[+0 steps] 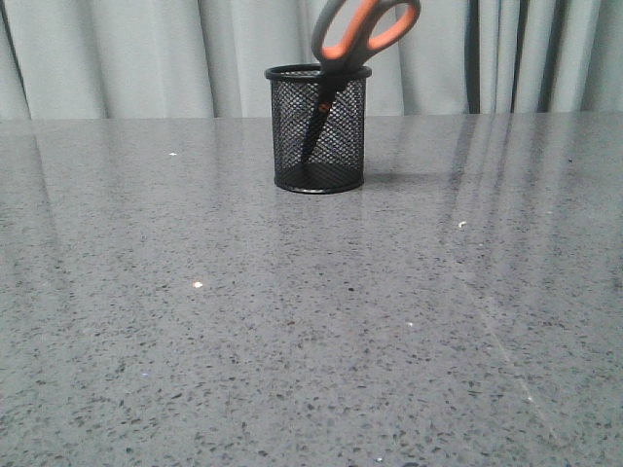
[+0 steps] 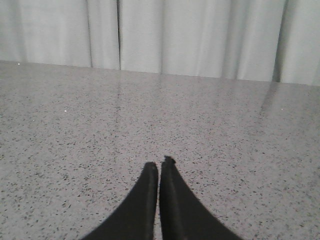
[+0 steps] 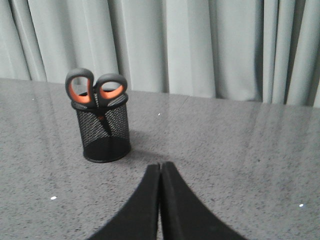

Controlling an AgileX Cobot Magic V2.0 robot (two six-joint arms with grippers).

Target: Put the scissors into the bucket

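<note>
Now both empty, left gripper (image 2: 159,169) closed, right gripper (image 3: 160,167) closed, scissors (image 1: 343,68) standing blades-down in bucket (image 1: 318,129) on tabletop (image 1: 292,321).

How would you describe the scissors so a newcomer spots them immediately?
On the grey speckled table, before the pale curtain, stands a black mesh bucket. The scissors stand in it, blades down, leaning. Their grey loops lined with orange, above the rim, are the only bright colour here.

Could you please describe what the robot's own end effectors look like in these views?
Only the fingers show. The left end effector and the right end effector each have two smooth, matte black fingers, broad at the base and curving to narrow tips. No cables, markings or arm links are visible.
</note>
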